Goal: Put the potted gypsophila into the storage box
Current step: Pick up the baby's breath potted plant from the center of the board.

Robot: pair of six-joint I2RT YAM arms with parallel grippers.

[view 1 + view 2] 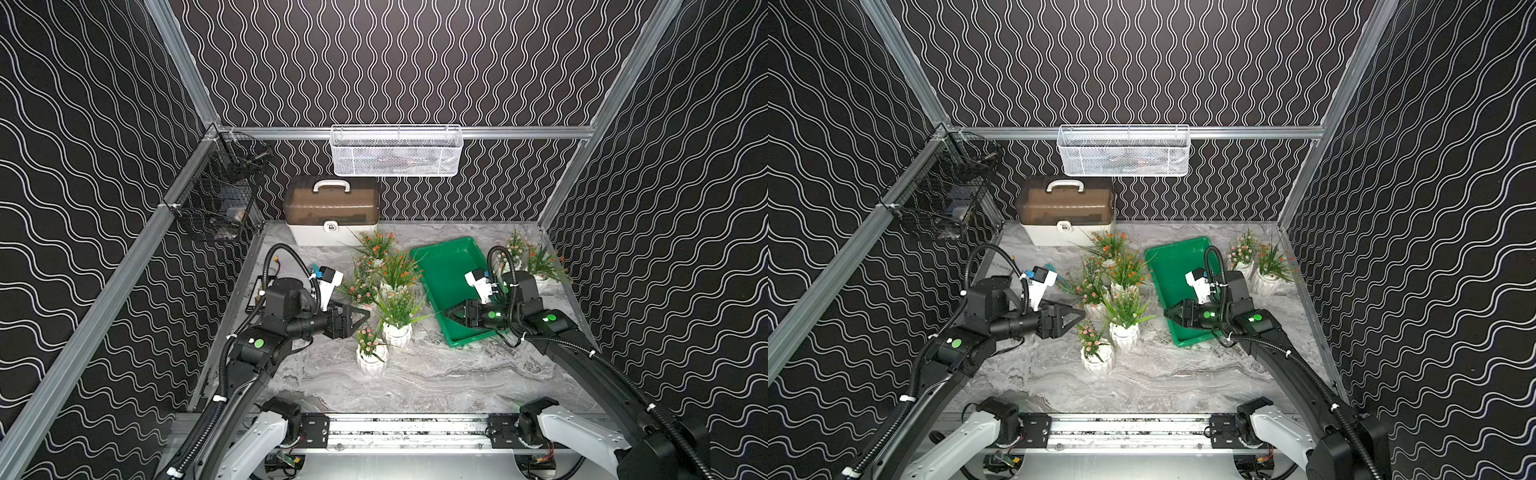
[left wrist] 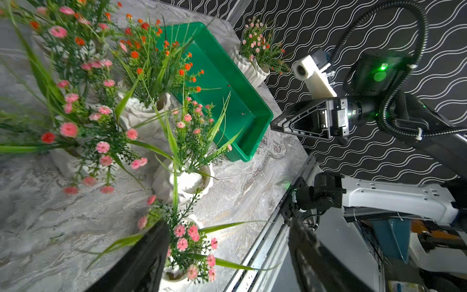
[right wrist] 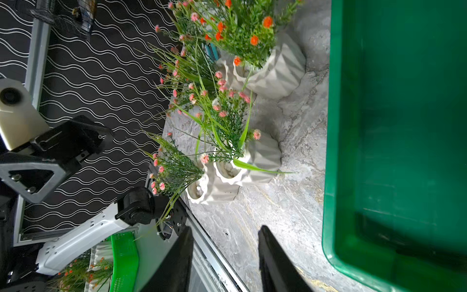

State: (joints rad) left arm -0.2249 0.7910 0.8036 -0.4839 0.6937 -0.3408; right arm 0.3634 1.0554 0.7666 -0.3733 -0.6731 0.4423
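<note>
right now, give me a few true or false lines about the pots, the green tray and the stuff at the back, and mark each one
1. The storage box has no pots in it. True.
2. The right gripper holds a pot. False: its jaws stand apart with nothing between them, at the box's near end.
3. Two potted gypsophila stand to the right of the box. True.
4. The white case has its lid open. False: the brown lid is shut.
5. The white mesh basket sits beside the pots. False: it hangs high at the back, above the case.
</note>
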